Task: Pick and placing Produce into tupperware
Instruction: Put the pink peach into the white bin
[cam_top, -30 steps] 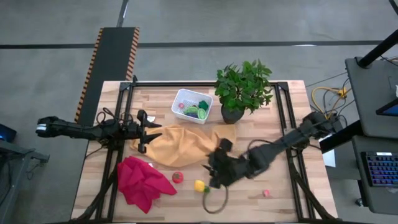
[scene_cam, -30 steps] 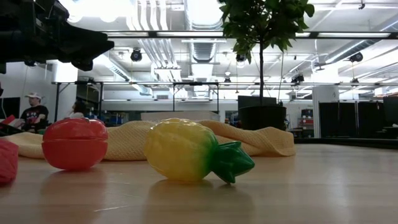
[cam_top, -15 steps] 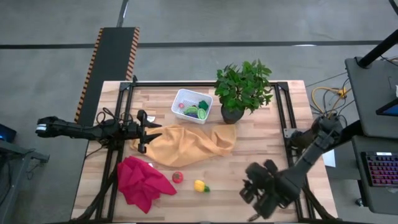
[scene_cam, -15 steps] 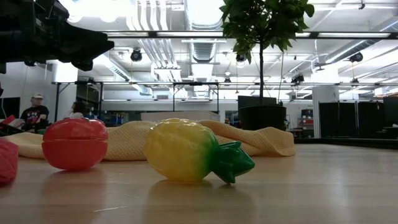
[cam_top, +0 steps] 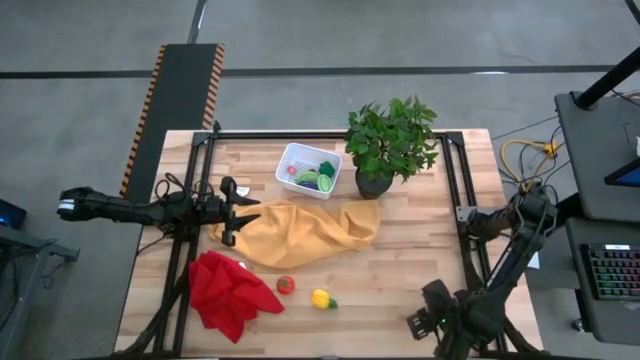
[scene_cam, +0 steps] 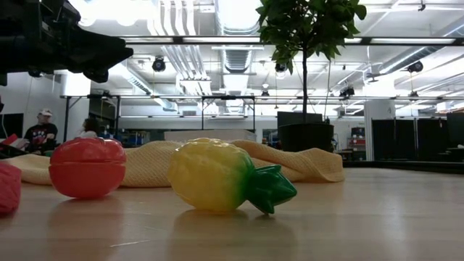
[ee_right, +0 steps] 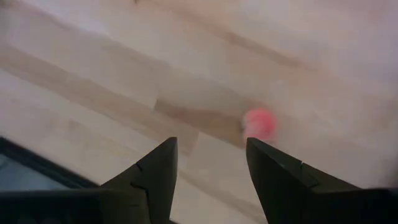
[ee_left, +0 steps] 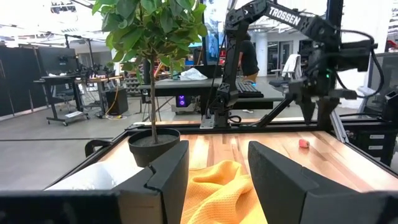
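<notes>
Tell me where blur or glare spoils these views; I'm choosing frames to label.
Right wrist view: streaked with motion blur, the small pink piece smeared. Low view: ceiling lights glare white, the yellow toy fruit sharp. Left wrist view: the yellow cloth up close looks soft. High view: evenly lit.

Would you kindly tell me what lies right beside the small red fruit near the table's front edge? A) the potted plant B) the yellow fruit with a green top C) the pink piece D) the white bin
B: in the high view the yellow fruit sits just next to the red fruit, with the bin and plant far back.
</notes>
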`<action>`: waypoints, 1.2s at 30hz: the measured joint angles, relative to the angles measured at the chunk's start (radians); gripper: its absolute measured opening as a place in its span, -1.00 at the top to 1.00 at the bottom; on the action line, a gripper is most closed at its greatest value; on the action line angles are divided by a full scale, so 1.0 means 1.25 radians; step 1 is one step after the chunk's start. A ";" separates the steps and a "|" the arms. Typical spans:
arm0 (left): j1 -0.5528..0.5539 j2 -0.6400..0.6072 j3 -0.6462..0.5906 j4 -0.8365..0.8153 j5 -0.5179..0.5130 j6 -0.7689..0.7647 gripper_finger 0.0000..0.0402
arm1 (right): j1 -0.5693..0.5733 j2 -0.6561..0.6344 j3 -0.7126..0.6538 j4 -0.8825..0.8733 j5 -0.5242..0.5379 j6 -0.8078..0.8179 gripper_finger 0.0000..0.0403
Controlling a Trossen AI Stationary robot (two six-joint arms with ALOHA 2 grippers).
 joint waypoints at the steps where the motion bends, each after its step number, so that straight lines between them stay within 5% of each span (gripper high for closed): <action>1: 0.000 0.000 0.000 0.000 0.000 0.000 0.24 | 0.001 0.001 -0.020 0.039 0.000 0.001 0.09; 13: 0.000 0.000 0.000 0.000 0.000 -0.003 0.24 | 0.002 0.027 -0.123 0.130 -0.049 0.030 0.09; 26: 0.000 0.000 0.000 0.000 0.000 -0.004 0.24 | 0.003 0.026 -0.068 0.039 -0.065 0.031 0.09; 36: 0.000 0.000 0.000 0.000 0.000 -0.004 0.24 | 0.004 0.041 -0.068 0.044 -0.168 0.036 0.09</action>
